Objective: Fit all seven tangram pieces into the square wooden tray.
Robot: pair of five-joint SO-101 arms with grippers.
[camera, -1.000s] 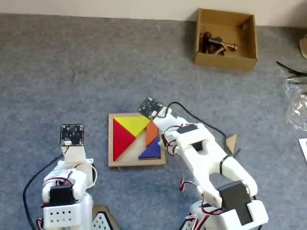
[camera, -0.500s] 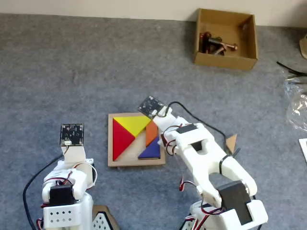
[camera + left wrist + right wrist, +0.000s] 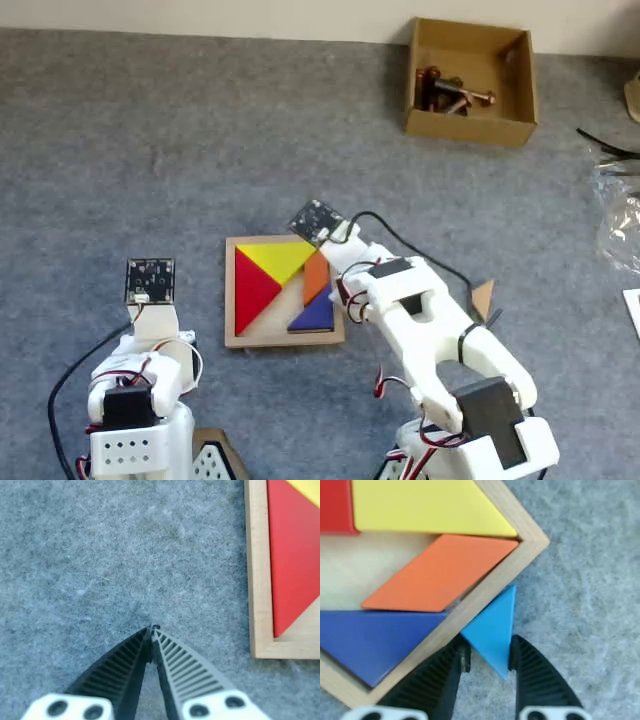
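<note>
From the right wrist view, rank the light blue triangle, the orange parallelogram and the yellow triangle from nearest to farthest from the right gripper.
1. light blue triangle: between the fingers of the right gripper, at the outer edge of the wooden tray.
2. orange parallelogram: inside the tray, just past the rim.
3. yellow triangle: inside the tray, beyond the orange piece.

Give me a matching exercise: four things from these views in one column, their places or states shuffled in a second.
1. yellow triangle
2. orange parallelogram
3. light blue triangle
4. left end effector

A. by the tray's outer edge, in the right end effector
B. shut, over the carpet
C. in the tray, beside the red triangle
D. in the tray, next to the dark blue triangle

Pairs: 1-C, 2-D, 3-A, 4-B
</note>
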